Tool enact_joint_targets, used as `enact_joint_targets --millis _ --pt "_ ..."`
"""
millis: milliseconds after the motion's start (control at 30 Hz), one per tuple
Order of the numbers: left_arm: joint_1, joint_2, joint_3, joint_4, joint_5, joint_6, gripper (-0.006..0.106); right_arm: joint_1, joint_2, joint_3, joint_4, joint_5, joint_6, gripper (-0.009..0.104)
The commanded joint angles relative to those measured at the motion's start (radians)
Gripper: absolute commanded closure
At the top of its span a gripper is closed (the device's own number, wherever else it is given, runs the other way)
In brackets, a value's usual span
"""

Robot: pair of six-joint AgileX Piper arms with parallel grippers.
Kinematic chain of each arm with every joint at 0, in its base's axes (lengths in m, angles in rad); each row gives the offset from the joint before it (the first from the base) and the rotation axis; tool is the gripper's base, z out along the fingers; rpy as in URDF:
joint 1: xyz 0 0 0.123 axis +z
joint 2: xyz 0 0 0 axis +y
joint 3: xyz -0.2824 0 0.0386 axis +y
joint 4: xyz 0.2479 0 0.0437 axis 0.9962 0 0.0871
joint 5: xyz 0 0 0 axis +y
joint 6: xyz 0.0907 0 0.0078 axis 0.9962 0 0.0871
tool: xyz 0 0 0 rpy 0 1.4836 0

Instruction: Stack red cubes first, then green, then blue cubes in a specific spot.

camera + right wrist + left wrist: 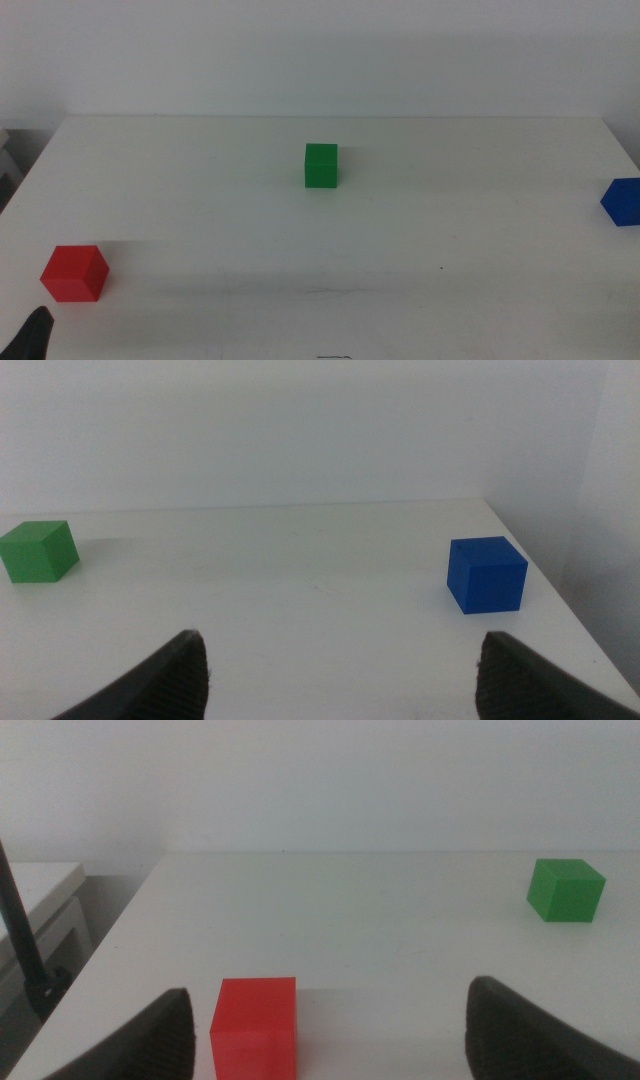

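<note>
Red cube [74,273] sits near the table's front-left corner: small, rigid, matte, probably light; take it across two opposite flat faces. Left gripper [330,1030] spread wide just behind it; right gripper [345,675] likewise wide. Green cube [321,165] mid-table, blue cube [621,201] far right.

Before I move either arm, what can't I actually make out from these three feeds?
- Blue cube: its right side is cut off by the middle view's edge.
- Red cube: its base is cut off in the left wrist view.
- Left claw, right claw: open, but the wrist views crop all but the jaw tips.
- Right arm: absent from the middle view.
- Stacking spot: unmarked, so it cannot be told apart from the rest of the table.
</note>
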Motion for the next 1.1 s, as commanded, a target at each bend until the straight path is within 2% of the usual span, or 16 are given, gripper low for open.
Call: enact_joint_targets --millis 0,200,500,667,800,1067 --pt "0.013 0.005 -0.028 -0.008 -0.069 -0.011 0.009 0.001 -0.015 -0.023 -0.012 -0.078 -0.013 0.001" --pt "0.083 0.213 -0.256 -0.008 0.084 -0.011 0.009 0.001 -0.015 -0.023 -0.012 -0.078 -0.013 0.001" --pt "0.096 0.67 -0.811 -0.007 0.69 -0.011 0.009 0.001 -0.015 -0.023 -0.012 -0.078 -0.013 0.001" --pt "0.096 0.873 -1.002 -0.004 0.943 -0.011 0.009 0.001 -0.015 -0.023 -0.012 -0.078 -0.013 0.001" --pt "0.096 1.001 -1.076 0.0 1.001 -0.011 0.009 0.001 -0.015 -0.023 -0.012 -0.078 -0.013 0.001" --pt "0.096 1.212 -1.088 0.0 0.947 0.0 0.009 0.001 -0.015 -0.023 -0.012 -0.078 -0.013 0.001"
